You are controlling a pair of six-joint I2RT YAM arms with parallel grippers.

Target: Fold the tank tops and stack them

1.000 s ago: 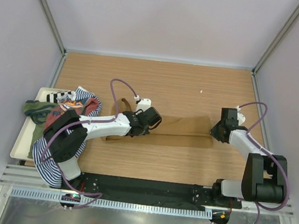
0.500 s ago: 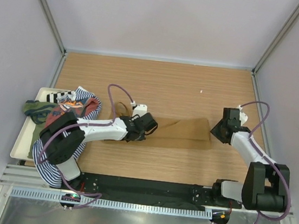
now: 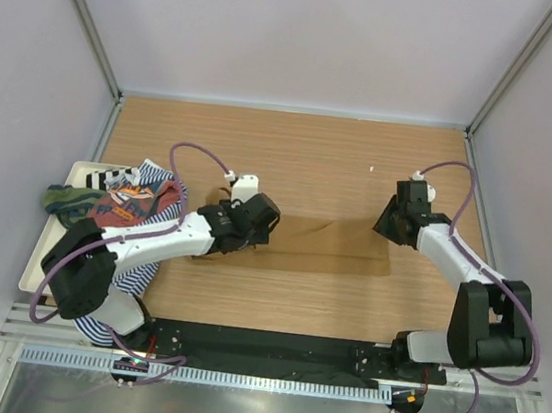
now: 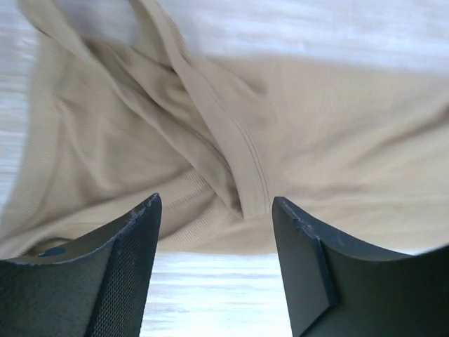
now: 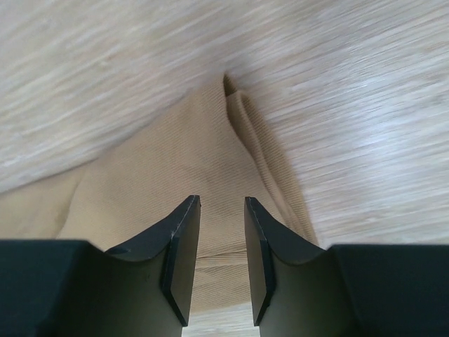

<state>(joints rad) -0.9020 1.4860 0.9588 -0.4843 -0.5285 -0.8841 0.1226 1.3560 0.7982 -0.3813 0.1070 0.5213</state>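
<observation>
A tan-brown tank top (image 3: 332, 244) lies folded in a long band across the middle of the table. My left gripper (image 3: 261, 217) hovers over its left end, where the straps bunch up (image 4: 210, 140). Its jaws (image 4: 216, 203) stand open with nothing between them. Over the band's right end my right gripper (image 3: 388, 224) hangs with its jaws (image 5: 222, 201) open a narrow way. The ribbed tan cloth (image 5: 175, 168) lies below them, not pinched. The other tank tops are piled at the left: rust-red (image 3: 130, 204), navy-white striped (image 3: 162, 178) and olive green (image 3: 67, 201).
A white tray (image 3: 36, 273) at the left table edge holds the pile, and striped cloth spills over its near side. Grey walls stand round the table on three sides. A black rail (image 3: 269, 347) runs along the near edge between the arm bases.
Both grippers were shut on the tan top's ends and have opened and let go. The left one drew back leftward, the right one moved farther away; the cloth now lies flat.
</observation>
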